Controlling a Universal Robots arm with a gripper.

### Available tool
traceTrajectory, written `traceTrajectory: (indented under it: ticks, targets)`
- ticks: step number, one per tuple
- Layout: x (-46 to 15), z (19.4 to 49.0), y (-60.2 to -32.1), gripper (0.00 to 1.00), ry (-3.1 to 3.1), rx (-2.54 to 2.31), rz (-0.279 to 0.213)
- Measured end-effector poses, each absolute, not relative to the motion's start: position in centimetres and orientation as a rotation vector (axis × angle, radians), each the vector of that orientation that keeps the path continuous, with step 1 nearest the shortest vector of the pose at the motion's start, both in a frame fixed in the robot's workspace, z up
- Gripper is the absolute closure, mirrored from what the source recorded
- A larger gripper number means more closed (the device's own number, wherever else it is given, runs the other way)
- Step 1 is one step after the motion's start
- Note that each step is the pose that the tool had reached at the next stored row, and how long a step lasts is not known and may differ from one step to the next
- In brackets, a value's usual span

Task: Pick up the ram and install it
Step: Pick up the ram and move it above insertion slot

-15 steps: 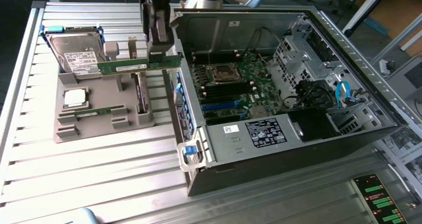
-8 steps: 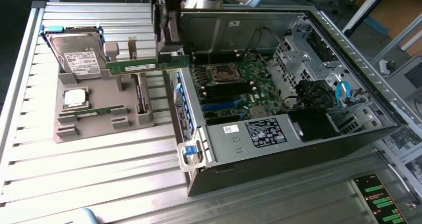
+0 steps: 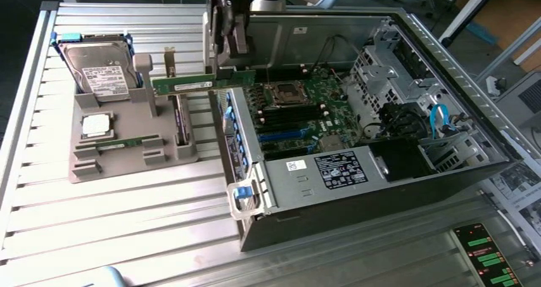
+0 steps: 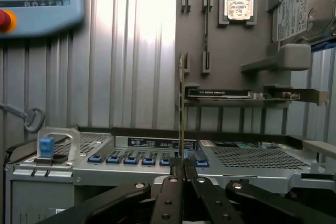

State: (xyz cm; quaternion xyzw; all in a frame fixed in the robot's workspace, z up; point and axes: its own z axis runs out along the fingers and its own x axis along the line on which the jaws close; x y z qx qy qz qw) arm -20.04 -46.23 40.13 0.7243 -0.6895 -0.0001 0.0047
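Gray holder (image 3: 88,170) with hard drive (image 3: 97,68), processor (image 3: 97,125), card (image 3: 182,84) — ram (image 4: 181,100) in gripper (image 4: 182,172)

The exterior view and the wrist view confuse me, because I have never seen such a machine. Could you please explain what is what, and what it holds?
This is a robot arm with a gripper at its end. The exterior view comes from a camera off the arm that sees the whole scene. The wrist view comes from a camera on the arm's wrist, looking along the gripper. On the ribbed metal table stand an open computer case and a grey holder. The holder carries a hard drive, a square silver processor, a wider card and a green stick. The gripper is shut on the ram, a thin green memory stick, held in the air near the case's edge.
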Motion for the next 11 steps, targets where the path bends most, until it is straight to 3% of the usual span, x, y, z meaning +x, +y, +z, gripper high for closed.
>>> traceTrajectory:
  ticks: [11]
  targets:
    - [-17.4, 40.1, -46.4, 0.88, -2.158, 2.269, -0.002]
